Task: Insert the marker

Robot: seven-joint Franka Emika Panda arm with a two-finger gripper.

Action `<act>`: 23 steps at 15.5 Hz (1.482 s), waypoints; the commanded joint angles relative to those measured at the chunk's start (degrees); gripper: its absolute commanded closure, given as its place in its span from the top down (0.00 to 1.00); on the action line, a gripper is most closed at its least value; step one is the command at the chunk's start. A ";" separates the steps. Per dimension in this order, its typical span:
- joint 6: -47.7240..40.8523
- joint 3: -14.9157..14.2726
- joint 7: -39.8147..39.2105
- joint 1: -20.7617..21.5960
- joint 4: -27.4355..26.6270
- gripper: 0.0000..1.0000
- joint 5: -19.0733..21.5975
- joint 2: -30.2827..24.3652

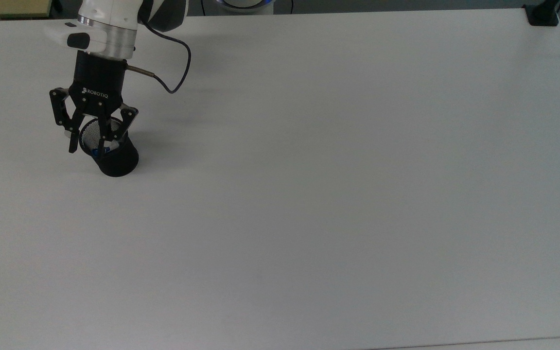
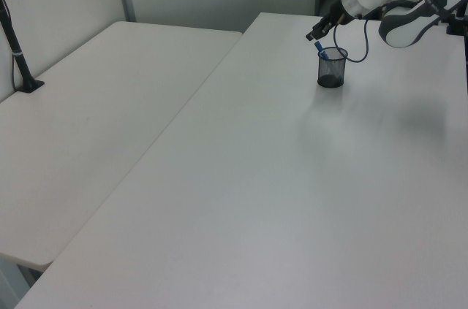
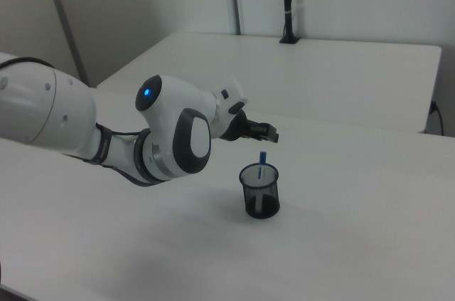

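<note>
A wide white desk fills the room, with a second desk beside it in the left view. A black mesh cup stands near the top view's left edge. The marker sits inside it, leaning on the rim, blue end poking above; the mesh hides most of its barrel. The gripper hangs over the cup, its fingers about half open and holding nothing.

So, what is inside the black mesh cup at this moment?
The marker stands in the black mesh cup, its blue end poking above the rim. The open fingers hang just above it. The marker's lower end is hard to see behind the dark mesh.
</note>
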 commanded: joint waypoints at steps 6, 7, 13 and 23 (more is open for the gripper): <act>-2.71 0.02 6.71 0.77 -0.39 1.00 -0.89 -4.97; -6.22 0.81 7.50 1.21 -0.30 1.00 -0.89 -6.29; -41.09 9.59 13.14 3.23 9.61 1.00 5.84 -9.64; -73.03 10.22 5.70 11.75 14.73 1.00 28.27 -18.96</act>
